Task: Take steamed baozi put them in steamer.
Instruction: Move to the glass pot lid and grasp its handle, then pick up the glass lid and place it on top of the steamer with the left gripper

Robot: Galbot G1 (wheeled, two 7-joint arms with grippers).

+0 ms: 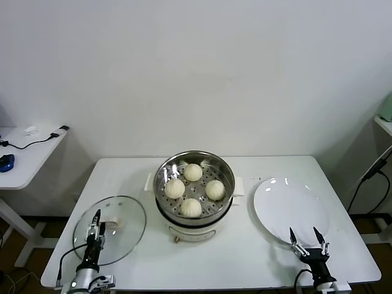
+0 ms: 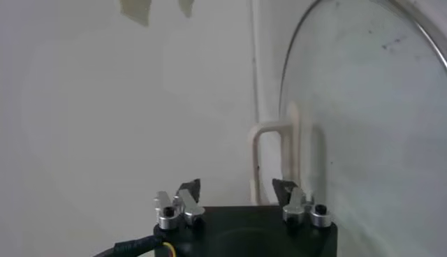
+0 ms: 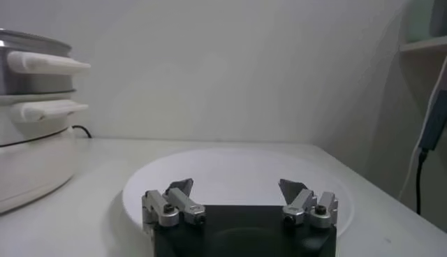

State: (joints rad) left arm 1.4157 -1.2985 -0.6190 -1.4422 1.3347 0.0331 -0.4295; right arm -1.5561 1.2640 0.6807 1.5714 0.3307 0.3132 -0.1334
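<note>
Baozi (image 1: 193, 172): all four in steamer (image 1: 164, 168).
Left gripper (image 1: 95, 226): jaws apart over lid (image 1: 130, 221) handle, probably.
Right gripper (image 1: 308, 237): open, idle by plate (image 1: 288, 202).
Technique: centre on handle first.

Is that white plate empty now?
Empty. The plate is bare; all four baozi sit in the steamer.

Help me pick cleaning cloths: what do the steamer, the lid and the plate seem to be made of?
Steamer: looks like polished stainless steel, mirror-bright wall and perforated tray, on a cream base, probably plastic.
Lid: apparently clear glass, the table showing through it, with a thin metal rim and a cream handle.
Plate: glossy white, likely glazed ceramic, though melamine cannot be ruled out.
</note>
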